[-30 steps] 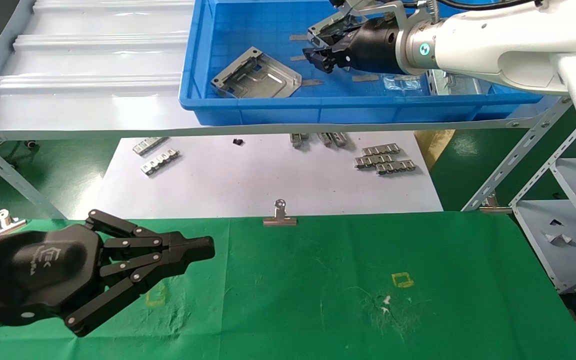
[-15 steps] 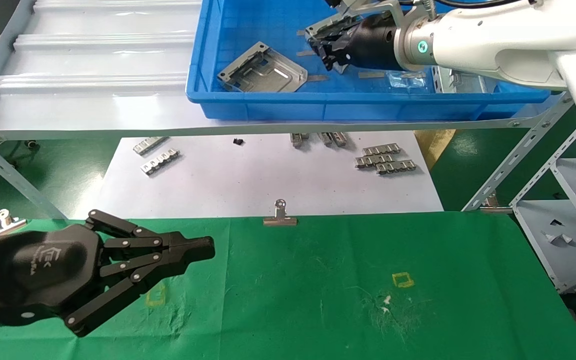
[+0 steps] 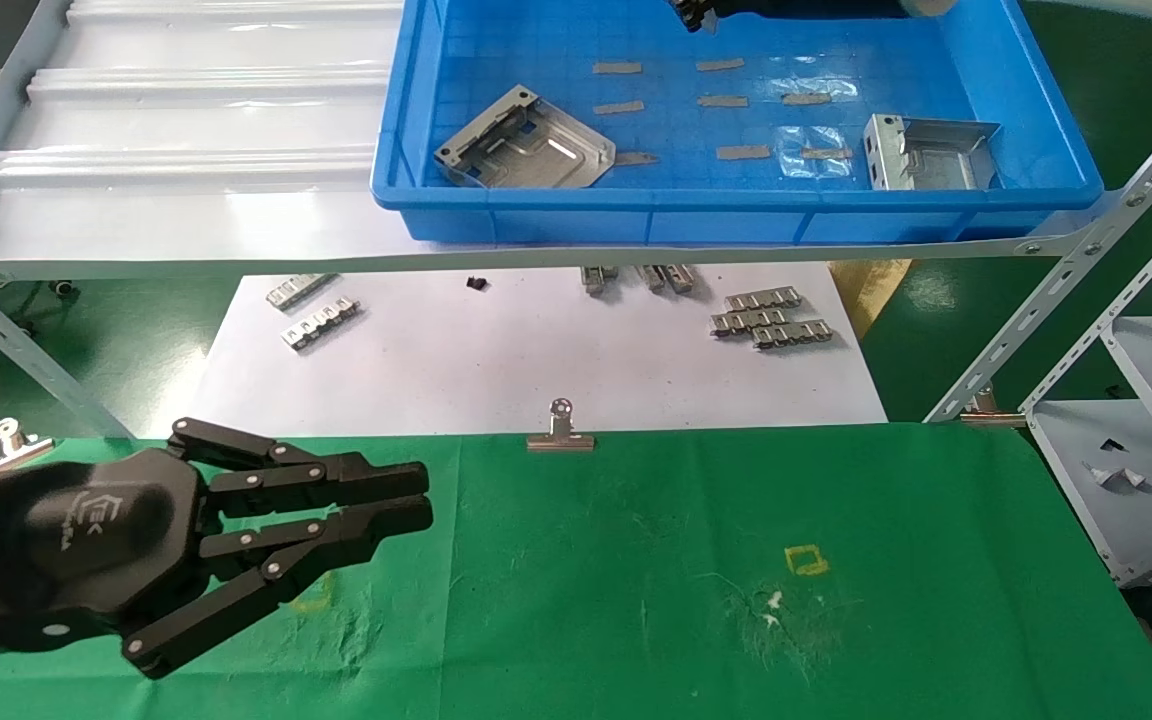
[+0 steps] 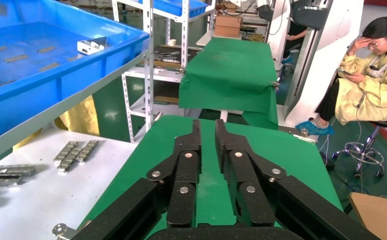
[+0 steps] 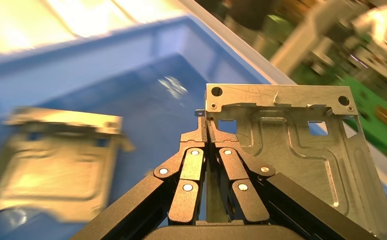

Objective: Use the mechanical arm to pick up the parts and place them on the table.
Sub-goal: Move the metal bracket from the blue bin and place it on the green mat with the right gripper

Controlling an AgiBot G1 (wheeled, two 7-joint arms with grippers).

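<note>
Right end effector (image 5: 206,131) clamping bracket (image 5: 291,145), mostly cropped overhead

You face a white slotted-steel shelving rack (image 4: 147,75); to its right, a seated person in yellow (image 4: 369,90) and a green-draped table (image 4: 226,75).

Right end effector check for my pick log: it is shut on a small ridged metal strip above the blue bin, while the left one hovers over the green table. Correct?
Not quite. The right wrist view shows the right end effector shut on a part, a stamped sheet-metal bracket, not a ridged strip. The rest holds: it is above the blue bin, and the left end effector hovers over the green table.
</note>
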